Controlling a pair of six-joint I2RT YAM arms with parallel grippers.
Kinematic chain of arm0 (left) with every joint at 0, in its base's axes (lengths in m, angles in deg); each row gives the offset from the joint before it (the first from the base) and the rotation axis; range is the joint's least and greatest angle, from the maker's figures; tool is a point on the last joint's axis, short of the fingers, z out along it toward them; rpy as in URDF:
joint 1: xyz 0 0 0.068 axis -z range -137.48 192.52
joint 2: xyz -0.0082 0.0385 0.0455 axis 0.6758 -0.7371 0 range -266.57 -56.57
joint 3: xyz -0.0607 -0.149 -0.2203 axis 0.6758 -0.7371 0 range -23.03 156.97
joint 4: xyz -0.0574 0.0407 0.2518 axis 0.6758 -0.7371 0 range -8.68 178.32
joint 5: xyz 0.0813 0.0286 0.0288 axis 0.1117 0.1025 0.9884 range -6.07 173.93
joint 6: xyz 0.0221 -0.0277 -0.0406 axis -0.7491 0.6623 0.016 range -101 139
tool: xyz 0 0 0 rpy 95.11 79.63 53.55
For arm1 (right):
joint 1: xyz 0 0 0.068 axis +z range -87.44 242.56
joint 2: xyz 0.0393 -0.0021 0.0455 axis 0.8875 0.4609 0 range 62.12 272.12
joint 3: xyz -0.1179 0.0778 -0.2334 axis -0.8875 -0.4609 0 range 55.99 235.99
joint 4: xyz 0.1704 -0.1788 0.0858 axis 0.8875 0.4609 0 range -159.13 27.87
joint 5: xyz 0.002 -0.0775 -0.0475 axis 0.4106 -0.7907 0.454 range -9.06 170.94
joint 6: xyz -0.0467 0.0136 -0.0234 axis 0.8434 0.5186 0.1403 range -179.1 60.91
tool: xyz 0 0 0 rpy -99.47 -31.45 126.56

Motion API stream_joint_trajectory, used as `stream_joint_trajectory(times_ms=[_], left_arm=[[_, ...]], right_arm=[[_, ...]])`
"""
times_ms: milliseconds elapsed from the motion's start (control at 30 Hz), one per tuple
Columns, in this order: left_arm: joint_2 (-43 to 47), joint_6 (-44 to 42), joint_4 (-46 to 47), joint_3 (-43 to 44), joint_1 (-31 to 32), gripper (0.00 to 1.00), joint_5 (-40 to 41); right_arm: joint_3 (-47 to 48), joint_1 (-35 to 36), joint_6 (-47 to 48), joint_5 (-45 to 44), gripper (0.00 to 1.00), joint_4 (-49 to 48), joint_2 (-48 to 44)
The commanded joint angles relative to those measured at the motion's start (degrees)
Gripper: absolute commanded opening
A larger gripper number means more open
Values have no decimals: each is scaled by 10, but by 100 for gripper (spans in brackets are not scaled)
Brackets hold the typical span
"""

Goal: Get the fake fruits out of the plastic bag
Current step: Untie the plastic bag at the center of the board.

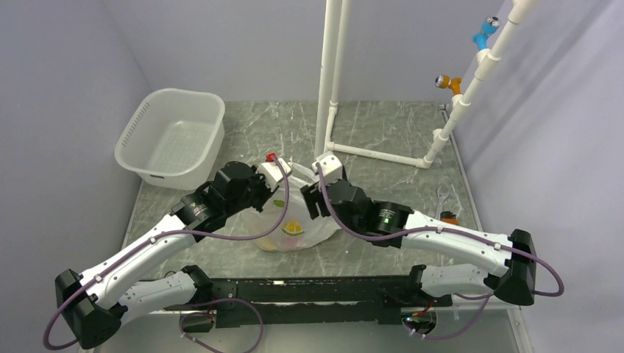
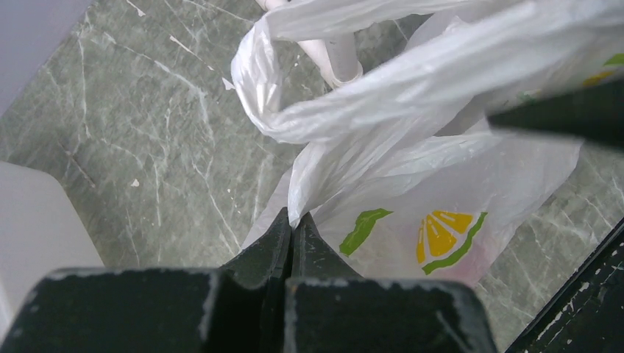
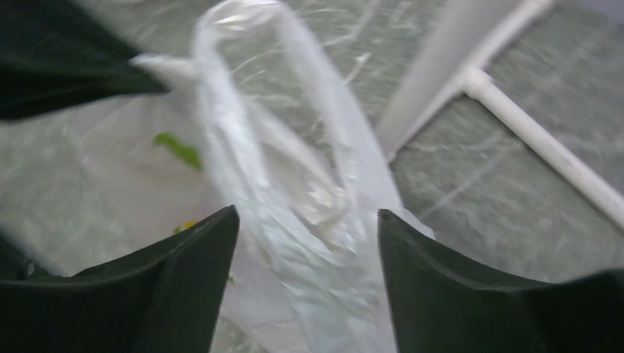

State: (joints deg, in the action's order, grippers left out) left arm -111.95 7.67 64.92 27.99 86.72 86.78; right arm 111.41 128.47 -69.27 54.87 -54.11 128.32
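Your L pincer (image 2: 292,220) is closed tight on the bag (image 1: 298,224): tips meet w/ a fold of the thin film pinched btwn them, on the bag's left side. Your R pincer (image 3: 307,212) is open wide, jaws apart on either side of a twisted handle loop. The loop stands up in the gap. Can't tell if either jaw touches it, since the wrist view is blurred. The bag sits on the tabletop (image 1: 383,132) at ctr, btwn your two wrists, handles lifted, w/ a printed citrus slice & green leaf facing the near side. Fruits: can't make them out thru the film. The white tub (image 1: 173,136) is at far left on the tabletop, well apart from the bag. The white pipe frame (image 1: 327,73) rises just behind the bag, its foot bar running off to the right.
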Motion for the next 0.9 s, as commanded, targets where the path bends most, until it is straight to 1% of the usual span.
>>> stream_joint_trajectory(times_ms=[0,100,133,167,267,300,367,467,567,633,667,733,767,800,833,867], left_arm=[[15,-4,19,-5,-1,0,3],[29,-4,29,-10,-2,0,12],[32,-4,31,-12,-2,0,14],[37,-3,32,-13,-2,0,18],[51,-1,40,-19,-1,0,34],[56,0,43,-22,-1,0,41],[68,2,51,-26,-1,0,60],[87,6,61,-35,-2,0,80],[100,5,69,-43,-1,1,72],[101,5,64,-42,-2,8,45],[100,5,60,-41,-1,17,24],[94,6,57,-36,-2,44,13],[91,8,58,-33,-2,62,15],[89,8,57,-30,-2,76,15],[87,7,60,-27,-2,84,11],[83,5,62,-23,-2,95,2]], right_arm=[[-24,-7,-67,-219,59,-36,-53],[-56,-45,-103,-216,50,-33,-107],[-63,-67,-114,-203,44,-25,-122],[-73,-93,-126,-169,38,-19,-136],[-100,-181,-171,-64,7,10,-175],[-111,-202,-187,-35,0,16,-189],[-146,-224,-212,33,0,10,-220],[-197,-228,-234,140,0,-47,-268],[-227,-228,-269,168,0,-78,-284],[-226,-228,-264,182,0,-84,-265],[-221,-228,-260,194,0,-83,-252],[-208,-228,-245,224,0,-82,-229],[-204,-228,-236,235,0,-82,-220],[-203,-227,-229,246,0,-85,-214],[-202,-228,-223,254,0,-89,-209],[-203,-228,-219,257,0,-92,-205]])
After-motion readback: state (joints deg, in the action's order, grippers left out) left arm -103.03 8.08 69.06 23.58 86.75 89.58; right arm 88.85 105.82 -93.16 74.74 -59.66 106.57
